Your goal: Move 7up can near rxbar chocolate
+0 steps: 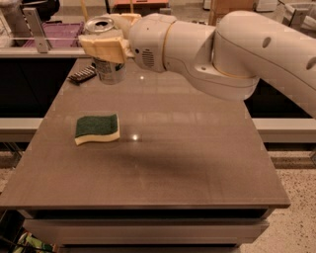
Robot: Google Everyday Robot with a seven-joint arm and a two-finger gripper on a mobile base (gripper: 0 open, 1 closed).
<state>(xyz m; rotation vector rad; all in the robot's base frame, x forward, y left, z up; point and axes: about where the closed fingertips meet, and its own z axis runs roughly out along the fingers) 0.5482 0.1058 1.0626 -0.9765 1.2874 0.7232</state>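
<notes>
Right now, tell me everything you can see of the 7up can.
The can is silver metal with a white-and-green printed label. It is upright, with the dark opening in its top showing. The claw grips its upper half, one tan finger across the front. It is at the table's far left corner, just right of the dark bar. I cannot tell whether it touches the bar or whether its base rests on the table.

Fig. 1. I read this as a lab or office test area. My end effector [104, 43], clasping the 7up can [111, 73], hangs over a plain brown tabletop [173, 163]. Behind it is a purple bin [61, 33], to its right a cardboard box [232, 6], and far below it speckled flooring [296, 217].
</notes>
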